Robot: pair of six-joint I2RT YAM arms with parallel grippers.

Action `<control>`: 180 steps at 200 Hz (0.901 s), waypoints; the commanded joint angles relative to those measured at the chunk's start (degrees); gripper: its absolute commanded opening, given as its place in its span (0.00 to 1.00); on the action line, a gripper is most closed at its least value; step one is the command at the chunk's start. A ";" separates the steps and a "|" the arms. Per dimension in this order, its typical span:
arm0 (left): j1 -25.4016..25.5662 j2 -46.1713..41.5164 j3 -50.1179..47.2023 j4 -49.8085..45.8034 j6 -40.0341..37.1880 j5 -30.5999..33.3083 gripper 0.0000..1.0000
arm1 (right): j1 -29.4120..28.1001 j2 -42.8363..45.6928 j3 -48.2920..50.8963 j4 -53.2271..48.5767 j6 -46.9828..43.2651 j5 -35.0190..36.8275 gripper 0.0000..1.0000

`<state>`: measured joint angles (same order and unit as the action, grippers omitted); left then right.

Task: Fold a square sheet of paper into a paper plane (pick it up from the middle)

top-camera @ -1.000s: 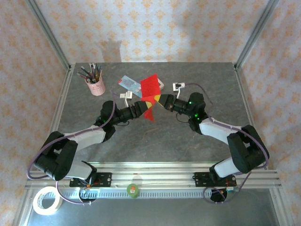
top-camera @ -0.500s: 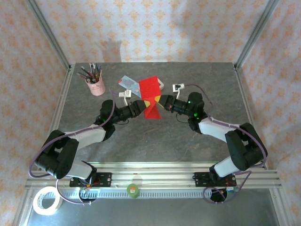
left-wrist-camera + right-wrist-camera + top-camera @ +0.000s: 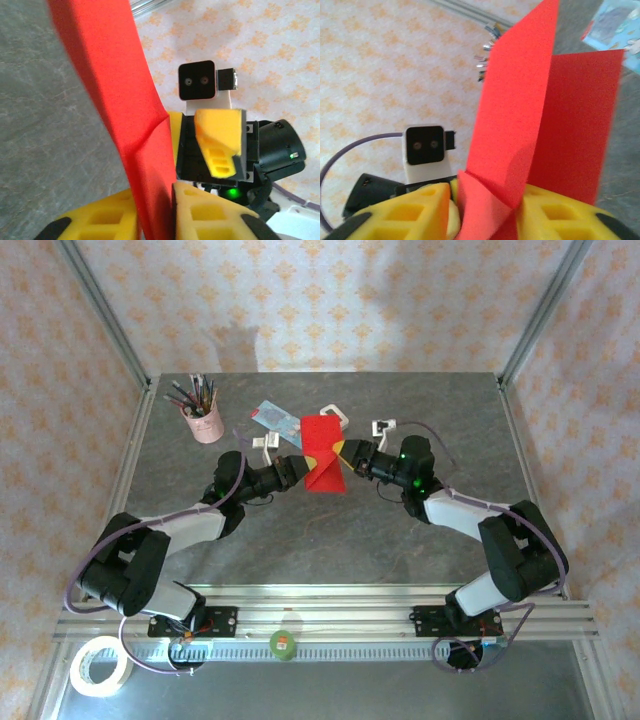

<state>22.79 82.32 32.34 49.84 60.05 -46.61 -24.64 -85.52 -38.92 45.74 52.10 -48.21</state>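
Note:
The square sheet of paper is bright red, folded and creased, and held upright above the table's middle, between the two grippers. My left gripper comes from the left. In the left wrist view its yellow fingers press the paper from both sides, so the left gripper is shut on it. My right gripper faces it from the right. In the right wrist view the right gripper has its jaws apart, with the paper standing between them. A paper plane is out of view.
A pink cup of pens stands at the back left. A light blue card and one small white block lie behind the grippers. A tape roll sits on the near rail, left.
The left jaws have closed onto the red paper. The right jaws, shut on it before, have spread apart. The paper has turned and sits slightly lower.

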 commanded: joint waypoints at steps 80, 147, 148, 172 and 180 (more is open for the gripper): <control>-1.29 -3.89 14.02 -48.12 -29.90 25.79 0.11 | 4.38 12.26 1.94 -25.09 -9.32 26.02 0.70; 1.79 -1.23 26.26 -71.66 -38.36 52.94 0.09 | 4.50 11.78 0.20 -30.88 -11.70 29.97 0.71; 1.89 -1.17 26.49 -72.09 -38.44 53.38 0.09 | 4.46 11.78 0.18 -30.92 -11.74 29.97 0.71; 5.87 3.12 31.60 -79.40 -39.40 64.67 0.09 | 4.48 11.78 -0.11 -32.54 -12.29 31.17 0.71; 7.38 5.04 33.29 -81.88 -39.17 68.26 0.09 | 4.51 11.93 -0.06 -32.89 -12.45 31.49 0.71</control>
<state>26.55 82.83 60.75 -19.51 23.66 5.48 -20.40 -74.02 -37.23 15.31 41.58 -19.86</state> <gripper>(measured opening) 0.088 0.709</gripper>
